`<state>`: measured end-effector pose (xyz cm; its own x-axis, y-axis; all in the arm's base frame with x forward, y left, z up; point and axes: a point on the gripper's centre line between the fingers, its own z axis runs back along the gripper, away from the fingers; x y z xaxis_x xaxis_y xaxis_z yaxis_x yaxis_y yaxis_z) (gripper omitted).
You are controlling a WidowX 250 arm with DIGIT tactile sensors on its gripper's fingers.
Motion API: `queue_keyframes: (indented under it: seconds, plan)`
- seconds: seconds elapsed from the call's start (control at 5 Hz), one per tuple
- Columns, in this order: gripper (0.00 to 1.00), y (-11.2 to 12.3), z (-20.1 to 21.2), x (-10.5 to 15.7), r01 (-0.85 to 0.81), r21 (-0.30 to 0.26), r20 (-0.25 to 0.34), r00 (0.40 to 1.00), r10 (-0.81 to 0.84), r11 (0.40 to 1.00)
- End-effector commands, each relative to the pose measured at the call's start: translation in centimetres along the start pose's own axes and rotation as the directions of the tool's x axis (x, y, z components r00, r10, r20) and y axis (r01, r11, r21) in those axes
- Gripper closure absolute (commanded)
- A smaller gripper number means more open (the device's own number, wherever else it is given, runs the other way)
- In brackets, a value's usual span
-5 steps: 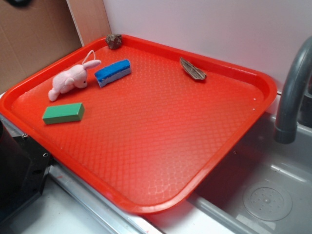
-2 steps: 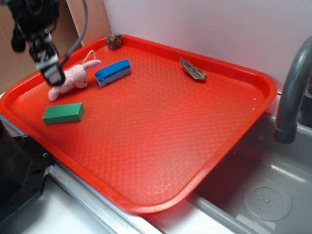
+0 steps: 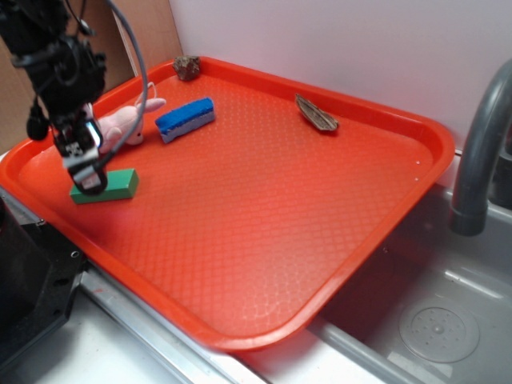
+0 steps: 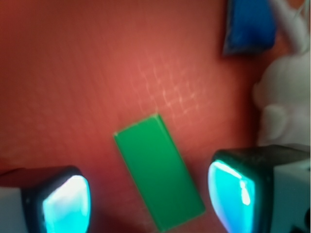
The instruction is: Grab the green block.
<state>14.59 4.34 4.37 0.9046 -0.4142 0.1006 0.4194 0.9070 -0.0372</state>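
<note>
The green block [image 3: 114, 185] [image 4: 158, 170] lies flat on the red tray [image 3: 264, 208] near its left edge. My gripper [image 3: 88, 178] [image 4: 150, 201] hangs over the block's left end, covering part of it in the exterior view. In the wrist view the jaws stand wide apart, one fingertip [image 4: 65, 204] on each side of the block's near end, neither touching it. The gripper is open and holds nothing. The block runs at a slant between the fingers.
A pink plush bunny [image 3: 120, 128] [image 4: 282, 107] lies just behind the block, close to the right finger. A blue oblong block [image 3: 186, 118] [image 4: 249, 24] sits beyond it. A brown lump [image 3: 187, 67] and a bark-like piece [image 3: 316, 114] rest near the tray's far rim. A sink and faucet [image 3: 480, 152] are at the right.
The arm entered from the upper left, moved down and forward from beside the bunny, and now hangs over the green block. Nothing on the tray has moved.
</note>
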Motion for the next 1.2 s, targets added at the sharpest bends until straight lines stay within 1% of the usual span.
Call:
queue_keyframes:
  seconds: [0.0,0.2,0.4,0.6,0.8,1.0]
  plan:
    - [0.0,0.3,-3.6,1.2,0.036,0.046,-0.074,0.997,-0.033,0.998]
    - [1.0,-0.3,-3.2,1.4,0.042,0.047,-0.051,0.998,-0.04,0.998]
    - [1.0,-0.2,-1.5,1.5,0.019,0.028,0.008,1.0,-0.019,0.999]
    - [1.0,-0.4,1.6,1.7,-0.009,0.014,0.063,0.998,0.008,1.0]
    - [1.0,-3.2,6.3,3.9,-0.242,0.156,0.047,0.97,0.238,0.958]
    - [1.0,-5.9,10.9,5.8,-0.459,0.252,0.093,0.888,0.45,0.852]
